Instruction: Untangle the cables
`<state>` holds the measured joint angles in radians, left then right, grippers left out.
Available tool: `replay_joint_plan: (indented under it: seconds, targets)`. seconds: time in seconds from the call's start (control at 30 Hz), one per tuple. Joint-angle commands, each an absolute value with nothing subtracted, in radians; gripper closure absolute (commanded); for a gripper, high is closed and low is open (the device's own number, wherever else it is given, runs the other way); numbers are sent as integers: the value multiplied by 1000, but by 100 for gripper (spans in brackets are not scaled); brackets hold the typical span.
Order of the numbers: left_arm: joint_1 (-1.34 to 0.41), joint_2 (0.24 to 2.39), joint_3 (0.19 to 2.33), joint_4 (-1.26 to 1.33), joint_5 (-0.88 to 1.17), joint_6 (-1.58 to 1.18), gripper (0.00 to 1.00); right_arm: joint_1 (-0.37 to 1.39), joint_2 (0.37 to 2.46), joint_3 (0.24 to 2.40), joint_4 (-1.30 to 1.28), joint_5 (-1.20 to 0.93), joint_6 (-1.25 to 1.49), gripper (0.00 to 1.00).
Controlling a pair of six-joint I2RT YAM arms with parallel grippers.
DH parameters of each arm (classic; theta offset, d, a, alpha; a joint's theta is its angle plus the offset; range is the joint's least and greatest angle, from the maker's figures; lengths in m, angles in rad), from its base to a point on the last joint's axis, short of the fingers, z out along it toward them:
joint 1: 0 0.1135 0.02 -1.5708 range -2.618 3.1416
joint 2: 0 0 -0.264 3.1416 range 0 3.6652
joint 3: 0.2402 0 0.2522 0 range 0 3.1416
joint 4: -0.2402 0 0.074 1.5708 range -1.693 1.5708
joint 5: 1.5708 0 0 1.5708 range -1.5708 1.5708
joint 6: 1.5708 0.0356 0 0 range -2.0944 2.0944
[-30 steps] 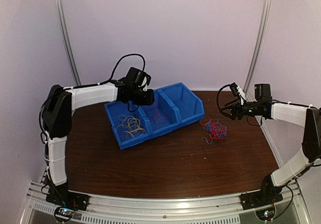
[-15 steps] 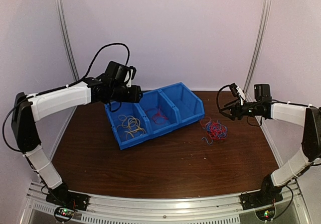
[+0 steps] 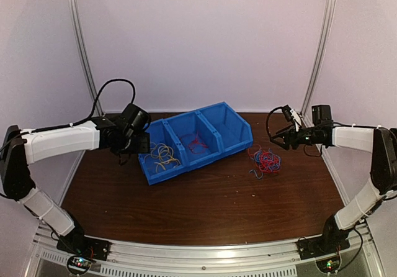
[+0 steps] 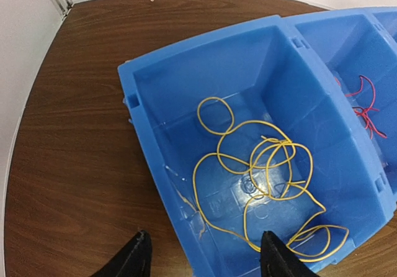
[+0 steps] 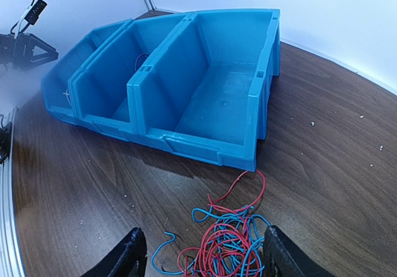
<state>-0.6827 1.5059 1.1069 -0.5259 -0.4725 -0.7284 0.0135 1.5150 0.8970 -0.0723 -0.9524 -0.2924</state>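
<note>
- No text, label, brand, number or sign can be read in any of the views.
- The blue bin (image 4: 205, 66) has faint round moulded marks on its floor in the left wrist view, but they are too blurred to show any characters.
</note>
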Motion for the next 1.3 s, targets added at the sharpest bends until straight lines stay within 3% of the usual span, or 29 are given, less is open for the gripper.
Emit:
replay_joint_plan:
  seconds: [0.0, 0.27, 0.6, 0.67, 0.77, 0.87, 0.97, 1.1, 1.27]
  targets:
    - [-676, 1545, 1101, -517, -487, -783, 41, 12, 1505, 922, -76, -950, -301, 35]
    - [-629, 1587, 1095, -490, -474, -737, 63, 12, 1507, 922, -77, -949, -301, 35]
    - [-493, 1599, 1080, -401, -465, -604, 75, 12, 1511, 922, -77, -943, -302, 35]
    - [-466, 1600, 1083, -356, -454, -559, 73, 13, 1511, 922, -77, -942, -302, 35]
    - [-462, 1597, 1119, -320, -387, -504, 55, 12, 1510, 923, -81, -934, -306, 35]
    - [-473, 1562, 1153, -294, -286, -480, 47, 13, 1507, 935, -94, -872, -313, 35]
    - [-494, 1513, 1196, -234, -180, -405, 44, 13, 1541, 1003, -182, -747, -373, 39]
    - [-514, 1504, 1291, -201, -27, -333, 43, 12, 1656, 1183, -406, -681, -473, 59]
    - [-596, 1510, 1315, -105, -1, -198, 47, 44, 1692, 1222, -506, -624, -535, 64]
